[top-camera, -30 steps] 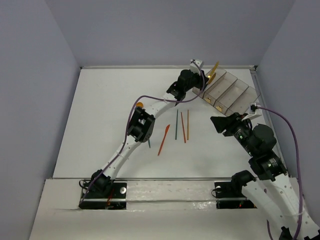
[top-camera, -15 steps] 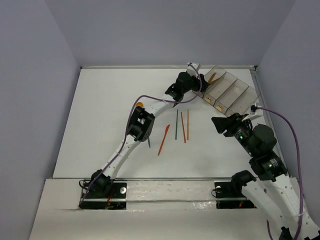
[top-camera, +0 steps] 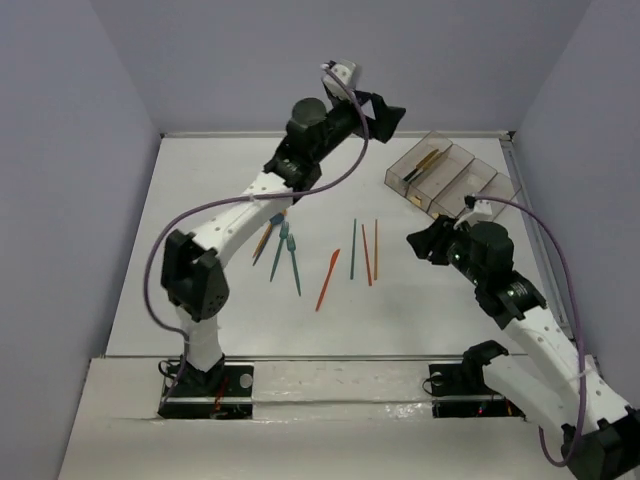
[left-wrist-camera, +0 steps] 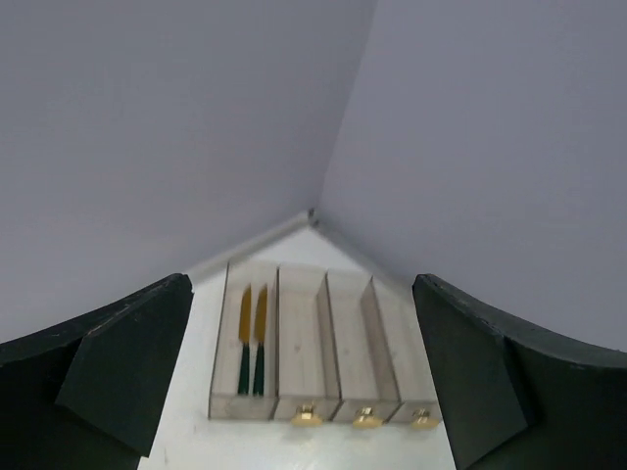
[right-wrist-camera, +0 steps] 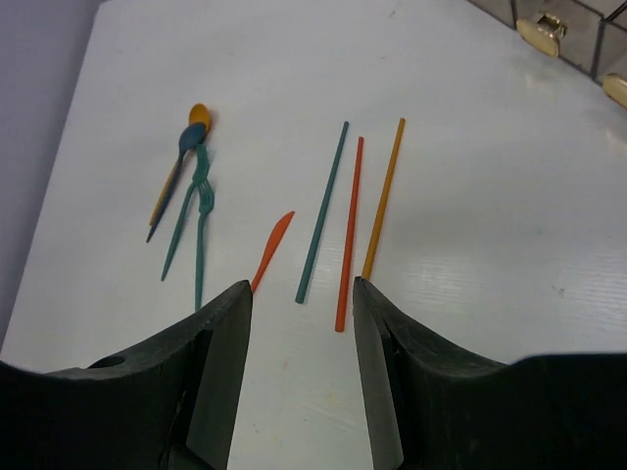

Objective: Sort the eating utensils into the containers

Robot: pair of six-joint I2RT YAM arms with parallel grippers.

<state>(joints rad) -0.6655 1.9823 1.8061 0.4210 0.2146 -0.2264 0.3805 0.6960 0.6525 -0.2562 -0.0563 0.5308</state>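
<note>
Orange, red and teal plastic lies loose just ahead of my right claw (right-wrist-camera: 299, 377), whose jaws stand half apart with nothing between them, well above the table (top-camera: 200, 220). Three chopsticks (right-wrist-camera: 349, 230) lie side by side at my 12 o'clock. An orange knife (right-wrist-camera: 272, 250) sits just at their 9 o'clock, with two teal forks (right-wrist-camera: 191, 220) and two spoons (right-wrist-camera: 181, 162) further out toward 10 o'clock. None of these eight is sorted.

Farther off, at about 1 o'clock on the table seen from above, stand the bins (top-camera: 465, 185). The end compartment holds two yellow-and-black knives (left-wrist-camera: 252, 338) lying flat side by side, and the other three look bare. Highest and farthest, my left claw (top-camera: 385, 113) hangs well above the bins, jaws spread wide and empty.

I judge the job barely begun: two knives are in, and the orange knife, forks, spoons and chopsticks are all to go. The chopsticks are nearest my right claw, so they seem its likely next pick.
</note>
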